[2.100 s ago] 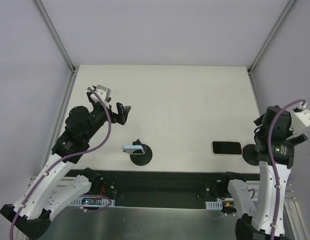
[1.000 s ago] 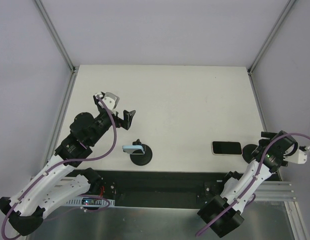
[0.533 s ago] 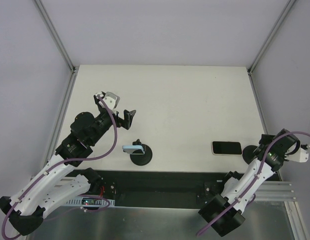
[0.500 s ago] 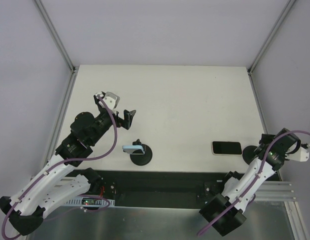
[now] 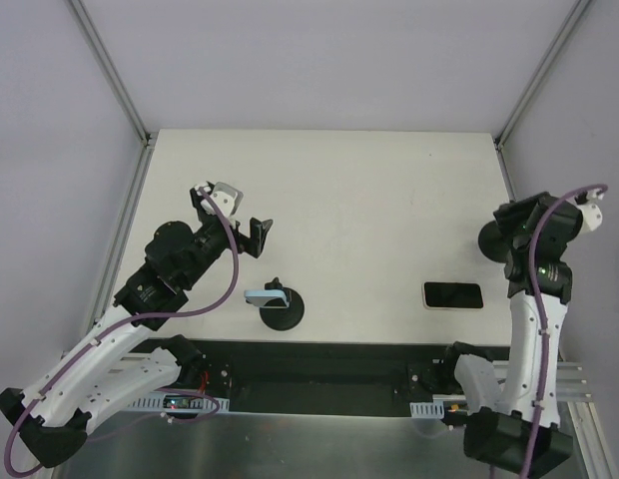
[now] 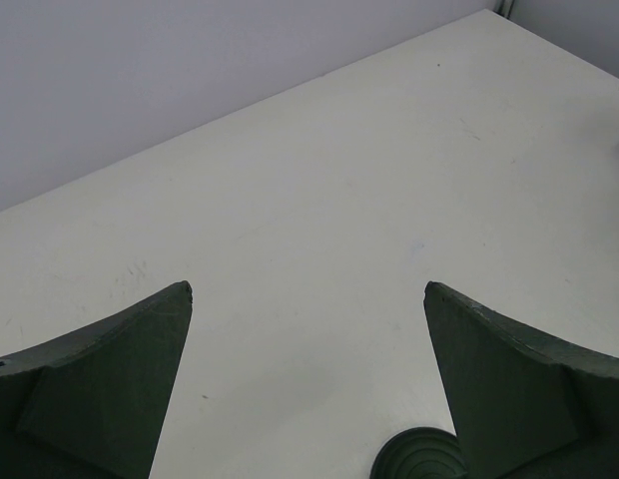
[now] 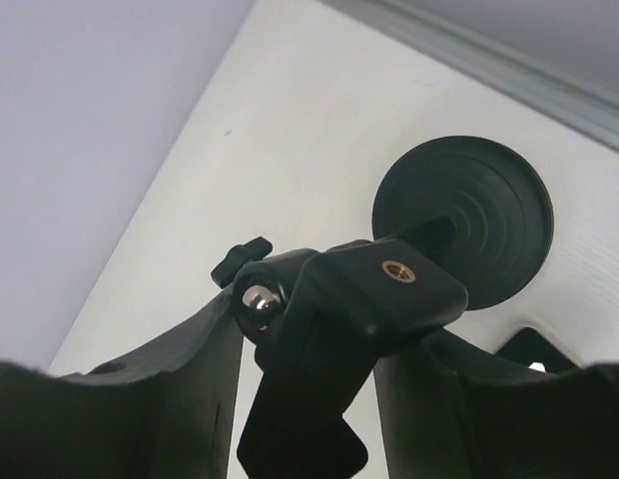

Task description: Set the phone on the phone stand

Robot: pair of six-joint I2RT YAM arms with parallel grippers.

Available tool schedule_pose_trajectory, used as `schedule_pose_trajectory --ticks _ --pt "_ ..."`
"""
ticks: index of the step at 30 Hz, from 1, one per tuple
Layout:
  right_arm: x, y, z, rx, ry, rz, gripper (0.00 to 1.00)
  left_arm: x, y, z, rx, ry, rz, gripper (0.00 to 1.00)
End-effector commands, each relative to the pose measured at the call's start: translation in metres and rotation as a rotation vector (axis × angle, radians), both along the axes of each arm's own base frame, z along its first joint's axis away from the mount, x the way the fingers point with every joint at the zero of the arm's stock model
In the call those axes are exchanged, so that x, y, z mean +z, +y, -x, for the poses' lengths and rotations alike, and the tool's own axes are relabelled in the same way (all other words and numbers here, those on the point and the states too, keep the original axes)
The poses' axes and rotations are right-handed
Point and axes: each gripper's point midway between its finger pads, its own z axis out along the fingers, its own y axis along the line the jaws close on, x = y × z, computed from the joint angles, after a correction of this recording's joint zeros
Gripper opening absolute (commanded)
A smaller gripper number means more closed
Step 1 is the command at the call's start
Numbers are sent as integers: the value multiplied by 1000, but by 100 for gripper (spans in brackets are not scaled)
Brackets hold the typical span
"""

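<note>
A: Where's the phone (image 5: 452, 294) right now?

B: Flat on the desk (image 5: 369, 200), dark screen up, close to the front edge and toward the right side. It isn't on any stand.

A: And the right claw (image 7: 305, 369)?

B: It looks pinched on the holder bracket of a black stand (image 7: 462, 222), near the right edge, farther back than the phone. From its own camera the bracket sits between both fingers, with the round ribbed base beyond. I'd guess it takes the bracket because that's the narrow part the fingers can span. Whether the base rests on the desk, I can't tell.

A: Isn't there another stand?

B: Yes, a blue-topped stand (image 5: 280, 306) near the front edge, left of centre, well apart from the phone. Which one is meant for the phone I can't say.

A: The left claw (image 5: 252, 238)?

B: Spread wide, holding nothing, hanging over the desk on the far side of that blue-topped stand — out of the way, I'd think.

A: Any brand or lettering?

B: None I can read — only a small brass threaded insert on the bracket.
</note>
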Motion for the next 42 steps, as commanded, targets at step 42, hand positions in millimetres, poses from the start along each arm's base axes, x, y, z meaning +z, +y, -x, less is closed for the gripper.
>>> schedule_pose_trajectory --ticks 42 --pt "-52 310 -56 481 -79 -295 23 -8 -2 -15 57 2 -5 99"
